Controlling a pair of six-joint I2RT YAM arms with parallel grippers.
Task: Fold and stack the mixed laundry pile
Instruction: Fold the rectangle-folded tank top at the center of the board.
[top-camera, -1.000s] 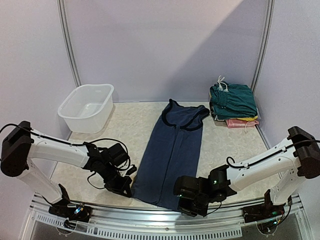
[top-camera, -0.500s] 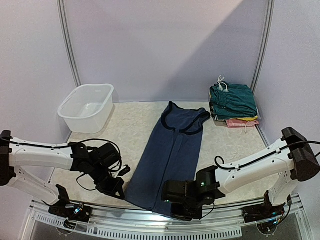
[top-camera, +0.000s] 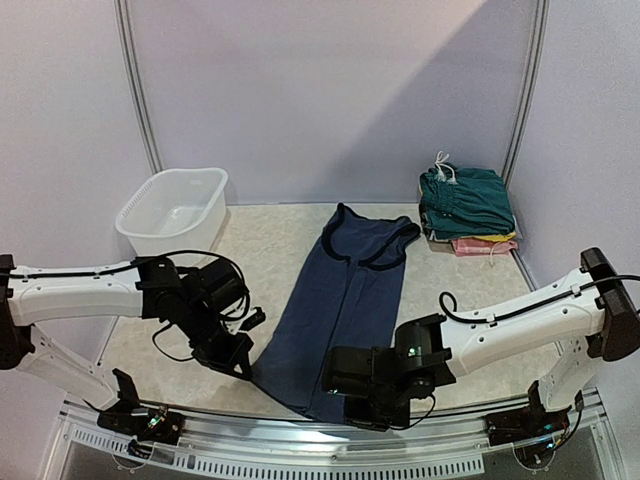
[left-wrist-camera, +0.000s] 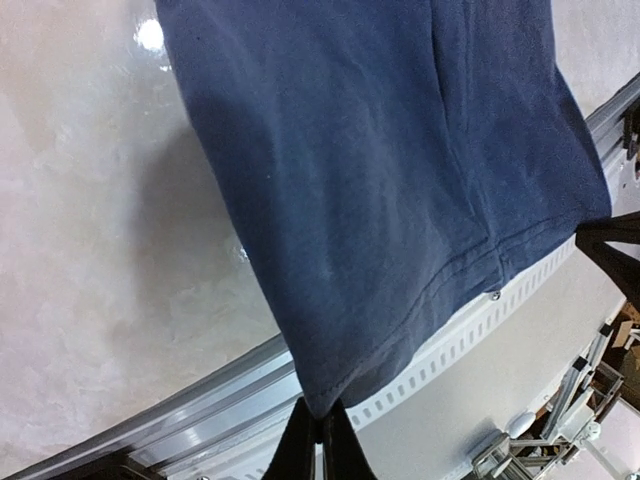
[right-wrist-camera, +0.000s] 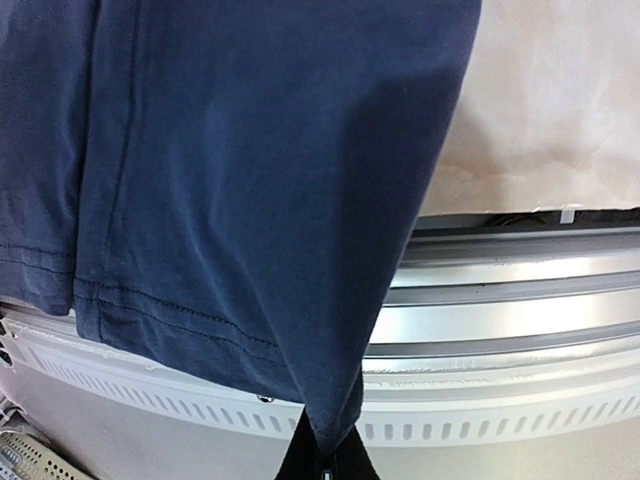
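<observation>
Top cam's high behind the arm bases, angled down and forward, far enough to catch the whole bench (top-camera: 250, 250). Wrist cams sit really close, looking past the left end effector (left-wrist-camera: 318, 440) and right end effector (right-wrist-camera: 325, 455) at the near hem of the navy top (top-camera: 340, 300) and the front rail (right-wrist-camera: 500, 320); all three views share that bit.

L gripper (top-camera: 245, 362) sits a bit further from the near rail than 1 s ago; L arm now lies low and stretched out flat, w/ its big black joint almost off the L edge of the top view; R gripper (top-camera: 340, 405) has lifted and turned a bit, but stays over about the same spot; the near end of the navy top (top-camera: 345, 290) has gone up w/ both grippers, so the top slants more.
</observation>
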